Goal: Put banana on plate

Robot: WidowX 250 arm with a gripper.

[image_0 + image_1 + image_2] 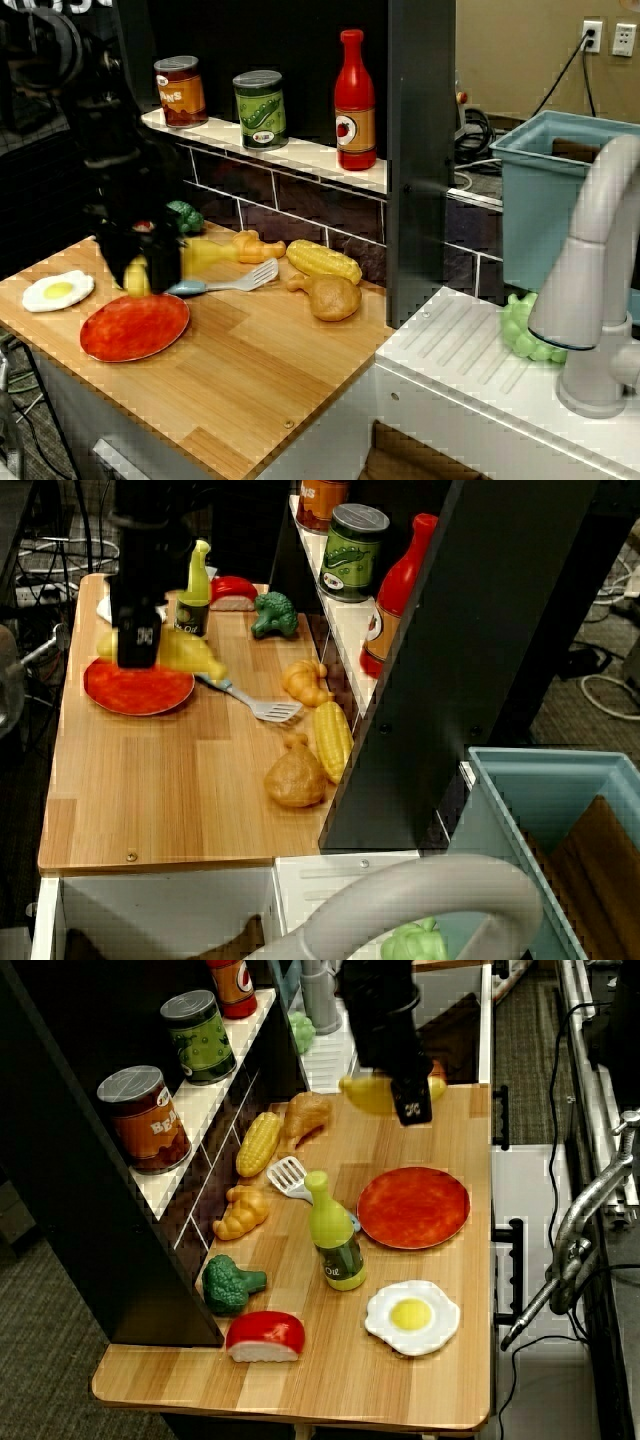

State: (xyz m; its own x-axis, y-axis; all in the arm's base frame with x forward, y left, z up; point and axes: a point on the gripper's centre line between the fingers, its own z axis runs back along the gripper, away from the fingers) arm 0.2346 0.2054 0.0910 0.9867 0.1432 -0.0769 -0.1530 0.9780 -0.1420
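Banana (368, 1094) hangs clamped in your gripper (410, 1100) above the counter (420, 1340), just off the red-orange plate (413, 1207), so centre it over the plate and lower before you release.

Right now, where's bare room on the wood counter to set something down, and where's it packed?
Free: the front strip of the counter, from the plate to the chicken drumstick, and the bare plate itself. Crowded: along the brick wall, with corn cob, spatula, croissant, broccoli.
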